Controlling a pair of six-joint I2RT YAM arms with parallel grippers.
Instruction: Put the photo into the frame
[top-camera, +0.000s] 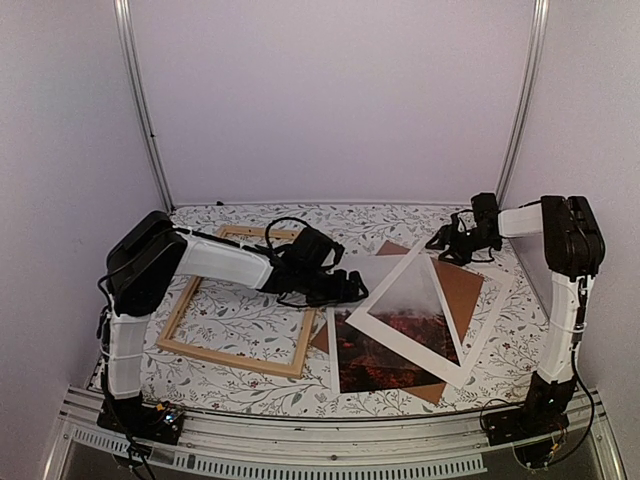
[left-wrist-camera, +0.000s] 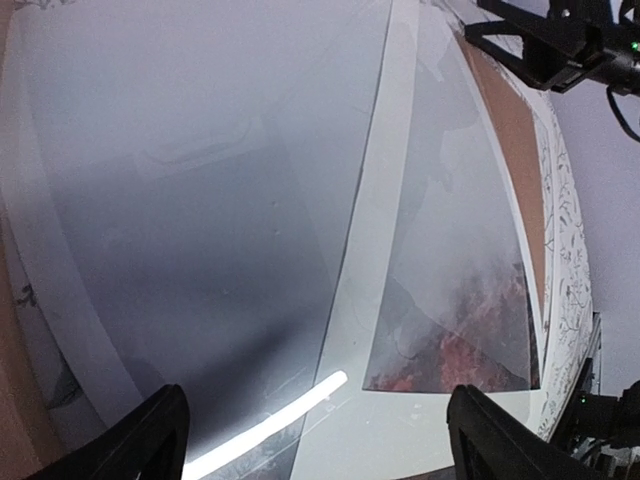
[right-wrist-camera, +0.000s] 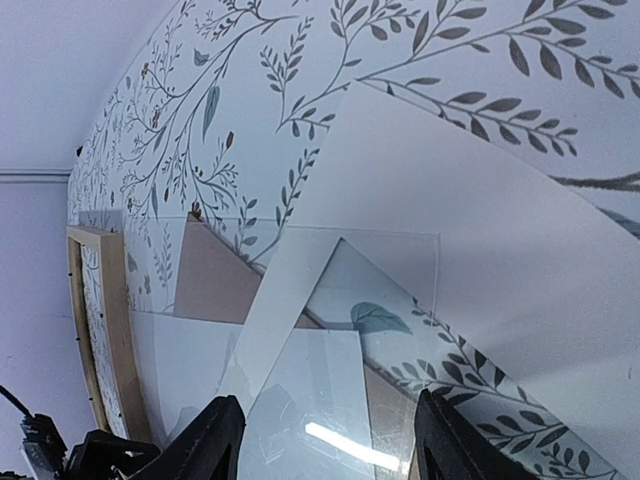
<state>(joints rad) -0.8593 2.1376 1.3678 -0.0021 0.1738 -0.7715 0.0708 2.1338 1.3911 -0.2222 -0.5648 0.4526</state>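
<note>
Paper-thin print, so I'd guess the photo (top-camera: 385, 365) is light, floppy and easy to crease, and a pain to pick up while it lies flat. It sits near the middle of the table, just right of the frame (top-camera: 230, 358), partly buried under a tilted white mat (top-camera: 395, 275). A brown backing board (top-camera: 462, 285) pokes out on the far right. There also looks to be a clear sheet (right-wrist-camera: 320, 390) in the pile, so things may slide. The left gripper (top-camera: 355, 288) hovers over the mat's left edge, fingers spread wide, holding nothing. The right gripper (top-camera: 437, 243) hangs at the far right, jaws apart, nothing pinched. I'd get the mat off first, then lightly pinch the photo's near red corner
</note>
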